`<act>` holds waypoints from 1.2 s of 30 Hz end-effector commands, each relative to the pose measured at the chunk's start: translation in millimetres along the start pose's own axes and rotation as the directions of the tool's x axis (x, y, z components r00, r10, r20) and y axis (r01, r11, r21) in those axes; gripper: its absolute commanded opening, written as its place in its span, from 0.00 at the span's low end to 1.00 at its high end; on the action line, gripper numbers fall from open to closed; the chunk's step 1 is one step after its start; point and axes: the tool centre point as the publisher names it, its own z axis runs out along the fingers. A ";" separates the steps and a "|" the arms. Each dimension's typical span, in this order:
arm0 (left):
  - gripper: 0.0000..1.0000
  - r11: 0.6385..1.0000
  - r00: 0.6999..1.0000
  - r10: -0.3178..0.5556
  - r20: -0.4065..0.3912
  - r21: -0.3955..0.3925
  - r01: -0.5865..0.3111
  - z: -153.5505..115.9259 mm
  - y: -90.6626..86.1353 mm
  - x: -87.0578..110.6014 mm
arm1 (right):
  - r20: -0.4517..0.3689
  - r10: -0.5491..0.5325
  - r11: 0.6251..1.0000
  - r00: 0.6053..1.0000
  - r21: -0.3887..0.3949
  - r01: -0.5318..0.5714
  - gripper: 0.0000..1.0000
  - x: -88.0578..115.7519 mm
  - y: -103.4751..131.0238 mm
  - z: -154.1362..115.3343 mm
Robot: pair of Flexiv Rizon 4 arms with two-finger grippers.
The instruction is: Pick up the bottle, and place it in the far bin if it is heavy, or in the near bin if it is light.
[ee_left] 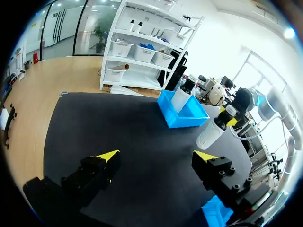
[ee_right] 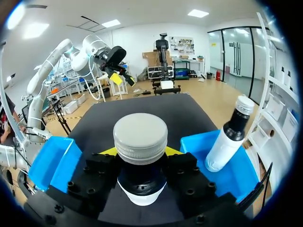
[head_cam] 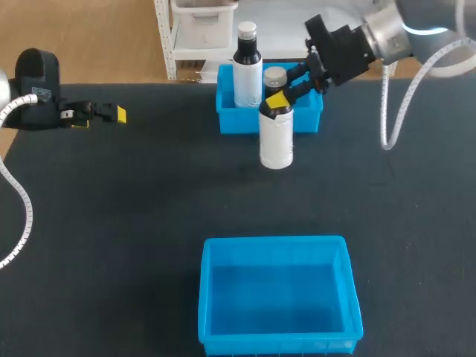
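Head view, from above and behind the robot. Entering from the upper right corner: right arm, with right gripper clamped from two sides on the dark neck of a white bottle, just under its grey cap. Bottle upright, just in front of the far bin, over the black table; whether standing on the table or lifted clear of it, not to be told. Inside the far bin, toward its left end: second bottle, white with a dark neck and pale cap. Nearest the camera, well apart from the held bottle: near bin, blue and open-topped.

At the left edge: left arm, with left gripper over the table, well apart from both bins and both bottles.

Left wrist view: fingers spread wide over bare table; far bin and held bottle well ahead.

Right wrist view: yellow tips pressed on either side of the neck, cap directly ahead; far bin with second bottle to one side of the gripper, near bin to the other.
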 end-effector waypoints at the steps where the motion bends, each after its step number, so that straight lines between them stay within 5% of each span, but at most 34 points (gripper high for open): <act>1: 1.00 1.000 1.000 0.000 0.000 0.000 0.000 0.0 0.0 0.0 | 0.005 0.012 0.997 1.000 0.078 -0.012 0.00 5.9 16.4 -28.2; 18: 1.00 1.000 1.000 0.000 0.000 0.000 0.000 0.0 0.0 0.0 | 0.017 0.071 0.957 0.997 0.280 -0.073 0.00 16.7 55.8 -136.7; 29: 1.00 1.000 1.000 0.000 0.000 0.000 0.000 0.0 0.0 0.0 | 0.017 0.053 0.953 0.998 0.297 -0.055 0.00 11.2 106.6 -182.0; 36: 1.00 1.000 1.000 0.000 0.000 0.000 0.000 0.0 0.0 0.0 | -0.032 -0.013 0.980 0.999 0.198 0.019 0.00 -1.0 147.5 -181.0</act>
